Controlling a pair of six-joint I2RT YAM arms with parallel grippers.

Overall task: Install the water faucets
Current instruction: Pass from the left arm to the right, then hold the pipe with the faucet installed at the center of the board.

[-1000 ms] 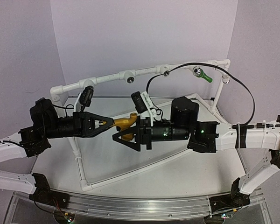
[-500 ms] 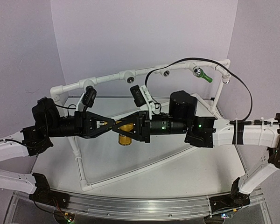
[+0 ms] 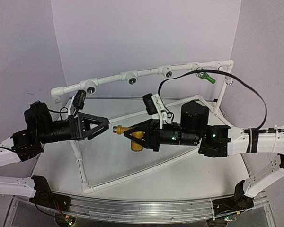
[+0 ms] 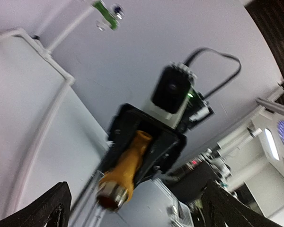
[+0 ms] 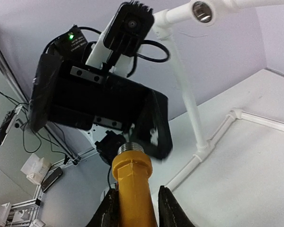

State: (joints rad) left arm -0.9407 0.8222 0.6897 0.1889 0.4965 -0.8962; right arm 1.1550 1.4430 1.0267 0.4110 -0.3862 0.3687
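Observation:
The yellow-orange water faucet [image 3: 136,141] hangs in mid-air above the table, and my right gripper [image 3: 131,134] is shut on its body. Its threaded end [image 3: 117,128] points left toward my left gripper [image 3: 100,126], which stands open a short gap away and holds nothing. In the right wrist view the faucet [image 5: 132,182] rises between my fingers [image 5: 171,208]. In the left wrist view the same faucet [image 4: 125,166] faces me between wide-spread fingertips [image 4: 51,206]. The green water faucet [image 3: 208,77] sits on the top rail of the white pipe frame [image 3: 111,78] at the right.
Dark round sockets [image 3: 132,81] line the frame's top rail. A black cable [image 3: 248,86] loops from my right arm over the rail near the green faucet. The frame's low pipes [image 3: 132,176] cross the white table [image 3: 189,177].
My left gripper let go of the yellow-orange faucet, opened wide and drew back to the left. My right gripper closed on the faucet and now carries it alone, shifted slightly right.

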